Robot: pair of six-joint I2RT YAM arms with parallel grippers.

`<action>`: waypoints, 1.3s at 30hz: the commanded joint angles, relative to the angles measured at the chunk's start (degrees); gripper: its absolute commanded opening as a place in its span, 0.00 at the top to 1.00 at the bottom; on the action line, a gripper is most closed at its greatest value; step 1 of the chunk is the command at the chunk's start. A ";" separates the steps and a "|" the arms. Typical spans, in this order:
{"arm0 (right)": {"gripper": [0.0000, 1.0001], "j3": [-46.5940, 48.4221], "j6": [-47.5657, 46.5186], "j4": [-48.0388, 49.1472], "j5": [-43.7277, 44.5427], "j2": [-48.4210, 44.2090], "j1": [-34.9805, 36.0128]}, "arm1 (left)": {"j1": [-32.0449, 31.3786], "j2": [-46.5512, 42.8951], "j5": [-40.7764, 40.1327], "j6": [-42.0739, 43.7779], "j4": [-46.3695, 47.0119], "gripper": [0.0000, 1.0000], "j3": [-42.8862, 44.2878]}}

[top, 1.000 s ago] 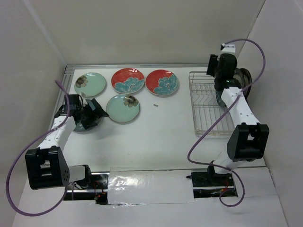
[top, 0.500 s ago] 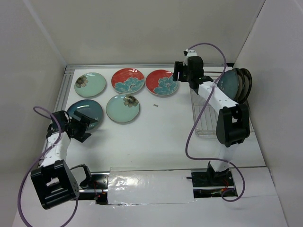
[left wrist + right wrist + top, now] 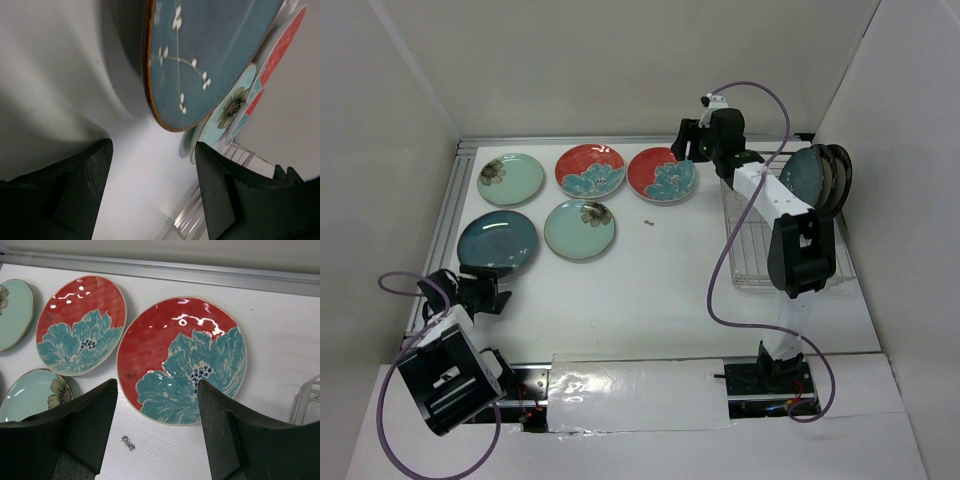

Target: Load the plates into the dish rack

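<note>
**A:** Where is the red plate [image 3: 182,360]?

**B:** It's flat on the tabletop [image 3: 650,290], just below and ahead of the right tool [image 3: 156,390]. That tool's fingers stand wide apart with nothing between them. A second red plate [image 3: 80,332] lies to its left.

**A:** And the dish rack [image 3: 748,235]?

**B:** Just off that tool's right side, with standing plates [image 3: 820,178] at its far end.

**A:** The left tool [image 3: 152,150]?

**B:** Spread open, empty, low over the tabletop. The teal plate [image 3: 200,60] lies just ahead of it, with a mint plate [image 3: 227,107] beyond.
</note>
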 commanded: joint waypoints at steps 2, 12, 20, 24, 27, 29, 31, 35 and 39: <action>0.28 3.22 1.16 3.42 -3.84 2.19 -0.82 | 2.62 2.92 -0.96 -4.27 12.37 0.22 -3.14; 0.29 1.11 2.75 5.97 -6.13 3.34 -0.82 | 2.62 9.61 -5.71 -7.78 21.96 0.33 -2.61; 0.29 -0.03 2.75 5.45 -5.52 3.34 -0.29 | 2.62 14.97 -5.72 -8.40 23.55 0.66 0.03; 0.29 -0.03 1.61 4.39 -4.99 2.81 0.24 | 2.62 11.39 -5.72 -7.08 20.66 0.85 0.03; 0.29 -0.03 1.60 3.86 -4.99 2.19 0.76 | 2.62 7.95 -5.72 -6.55 16.27 0.94 0.63; 0.30 -0.56 1.60 3.86 -4.99 1.59 1.46 | 2.62 7.42 -5.10 -5.14 12.41 1.00 1.69; 0.30 -1.09 0.99 3.86 -4.99 0.96 2.08 | 2.62 5.75 -4.40 -5.14 10.90 1.00 1.70; 0.30 0.49 -0.24 2.28 -6.21 0.96 4.10 | 3.14 3.90 -2.29 -5.67 10.89 1.00 1.17; 0.29 2.25 -0.77 1.49 -10.16 0.96 5.42 | 3.15 2.06 -0.80 -4.62 10.36 1.00 5.72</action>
